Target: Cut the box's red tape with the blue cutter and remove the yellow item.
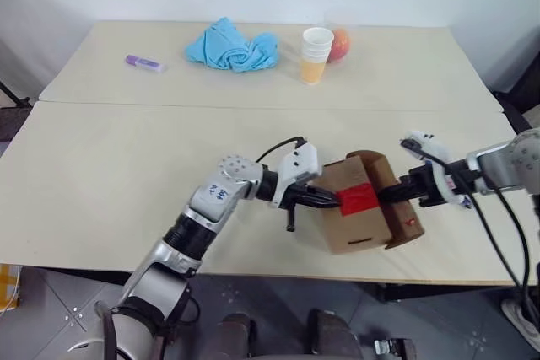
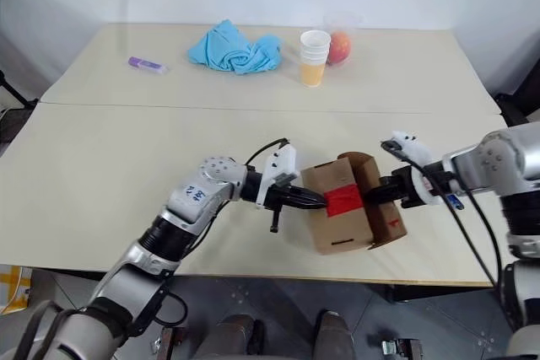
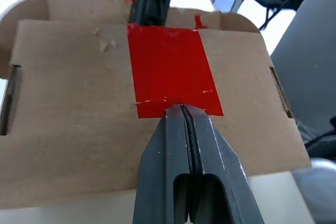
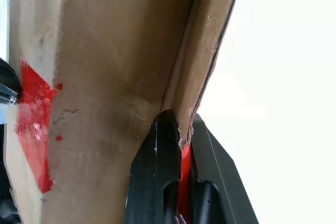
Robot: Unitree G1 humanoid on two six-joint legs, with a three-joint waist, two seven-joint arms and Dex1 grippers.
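Note:
The brown cardboard box [image 1: 361, 229] stands tilted near the table's front edge, its lid partly lifted. The red tape [image 1: 358, 198] crosses the face that looks toward my left arm. My left gripper [image 1: 332, 200] is shut, and its tips [image 3: 181, 109] touch the edge of the red tape [image 3: 170, 72]. From the other side my right gripper [image 1: 386, 195] is shut on the box's raised flap [image 4: 202, 61], with cardboard and a strip of red tape pinched between its fingers [image 4: 157, 150]. The blue cutter is partly hidden behind my right gripper. The yellow item is hidden.
At the back of the table lie a purple stick [image 1: 145, 62], a crumpled blue cloth [image 1: 232, 46], stacked paper cups [image 1: 316, 55] and an orange-red fruit [image 1: 340, 44]. The front edge of the table [image 1: 253, 265] runs just below the box.

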